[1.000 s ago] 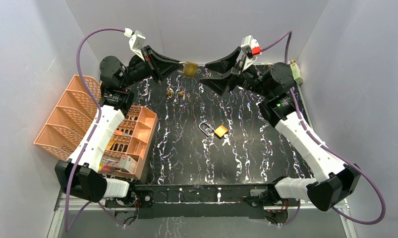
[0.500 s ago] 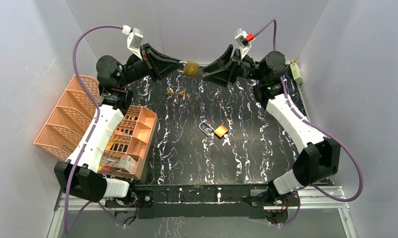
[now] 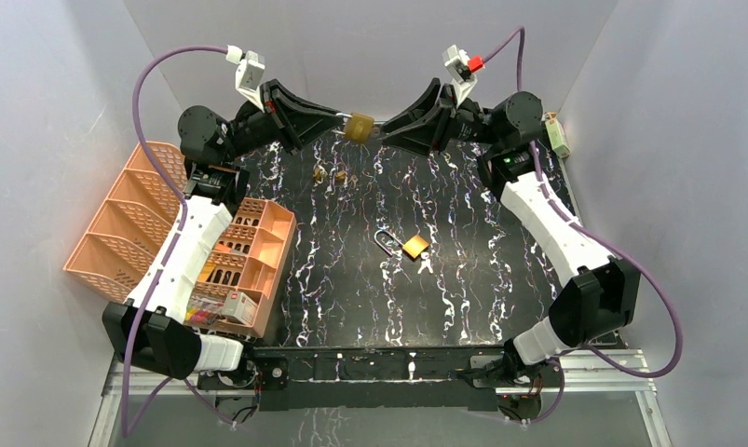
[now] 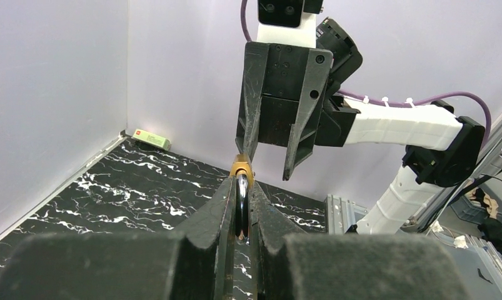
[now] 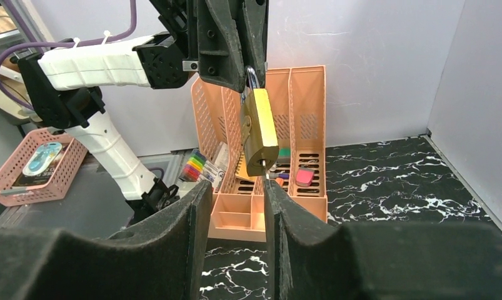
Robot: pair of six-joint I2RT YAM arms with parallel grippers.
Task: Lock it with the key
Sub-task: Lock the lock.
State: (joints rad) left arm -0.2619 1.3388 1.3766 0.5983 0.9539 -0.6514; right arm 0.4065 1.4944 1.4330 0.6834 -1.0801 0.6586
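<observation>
My left gripper (image 3: 344, 123) is shut on the steel shackle (image 4: 242, 206) of a brass padlock (image 3: 358, 128) and holds it in the air over the table's far edge. In the right wrist view the padlock (image 5: 259, 132) hangs body down from the left gripper (image 5: 245, 72), and a small silver key (image 5: 267, 171) sticks out of its underside. My right gripper (image 3: 383, 129) faces the padlock with its jaws open; in its own view (image 5: 237, 187) the right fingertip (image 5: 272, 190) is at the key. The right gripper also shows in the left wrist view (image 4: 268, 167).
A second brass padlock (image 3: 413, 246) with an open shackle and a key (image 3: 427, 264) lies mid-table. Small brass pieces (image 3: 328, 174) lie near the back. A peach organiser (image 3: 244, 261) and file rack (image 3: 128, 219) stand at the left. A small box (image 3: 557, 136) sits at the back right corner.
My right arm has turned and its gripper has closed in on the hanging padlock from the right. My left gripper has risen slightly with the padlock.
</observation>
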